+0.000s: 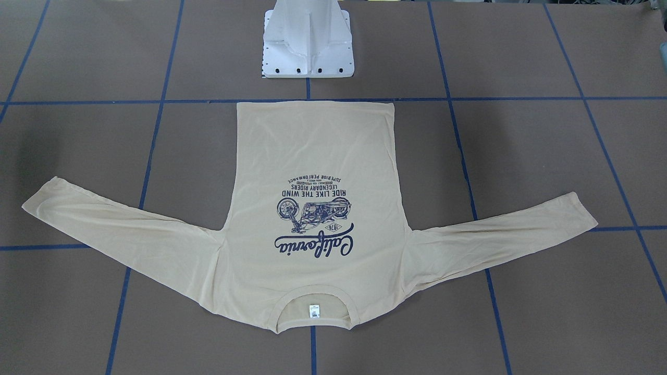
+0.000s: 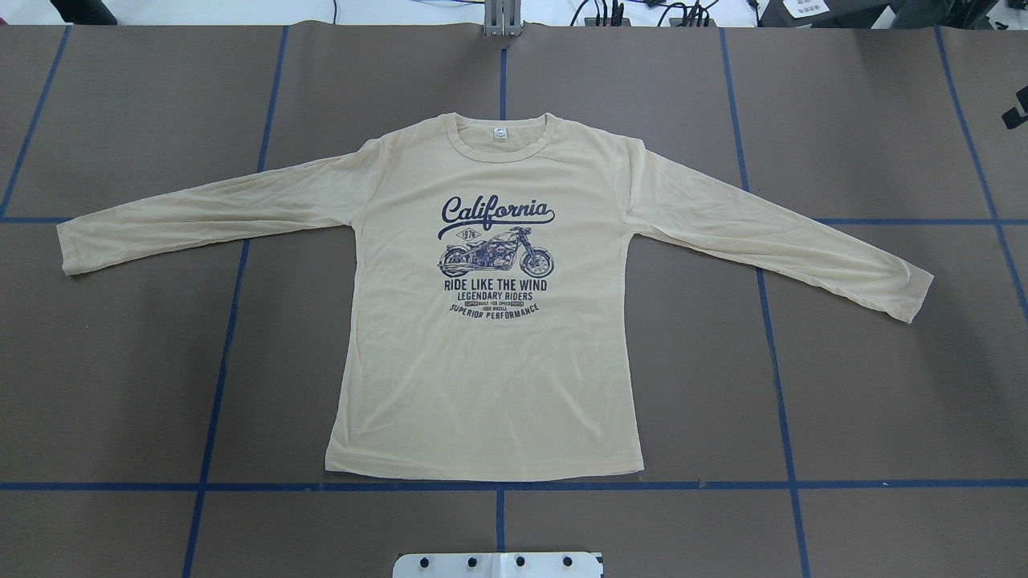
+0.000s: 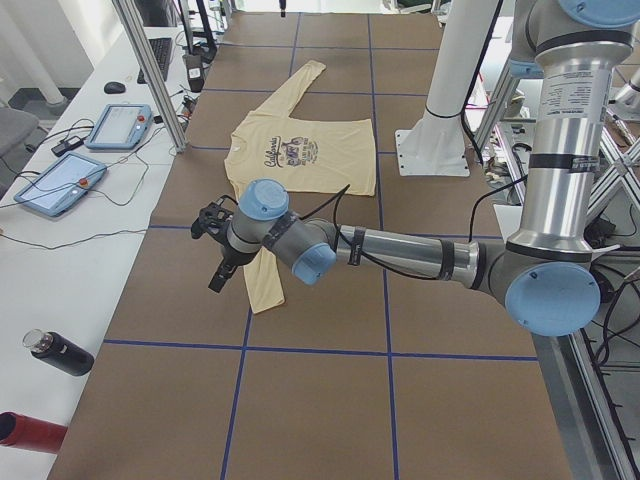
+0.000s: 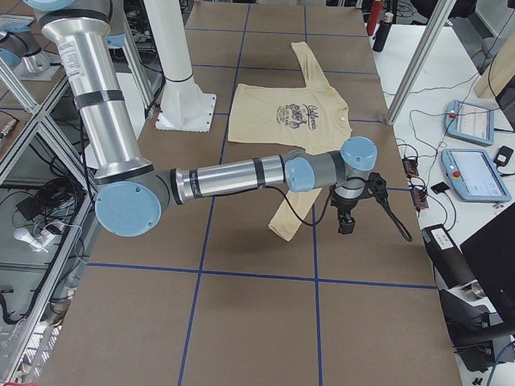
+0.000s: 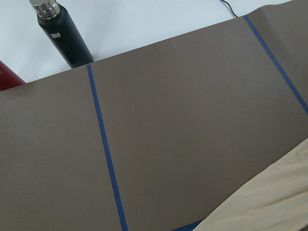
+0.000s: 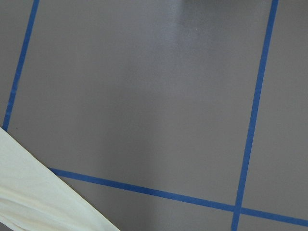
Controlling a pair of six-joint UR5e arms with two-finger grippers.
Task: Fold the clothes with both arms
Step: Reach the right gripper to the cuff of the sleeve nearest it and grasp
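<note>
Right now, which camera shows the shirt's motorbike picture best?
Overhead exterior: the motorbike print is upright and sharp. Front-facing shows it upside down, the side views tiny, the wrist cameras only sleeve.

Robot lab: tape-gridded table (image 2: pixel 120 361), teach pendants (image 3: pixel 118 126) alongside.

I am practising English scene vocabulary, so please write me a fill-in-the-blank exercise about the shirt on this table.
1. The shirt lies flat with its print facing ____.
2. The print's large script word reads ____.
3. The tape lines on the table are ____ in colour.
Missing words: up; California; blue.
</note>
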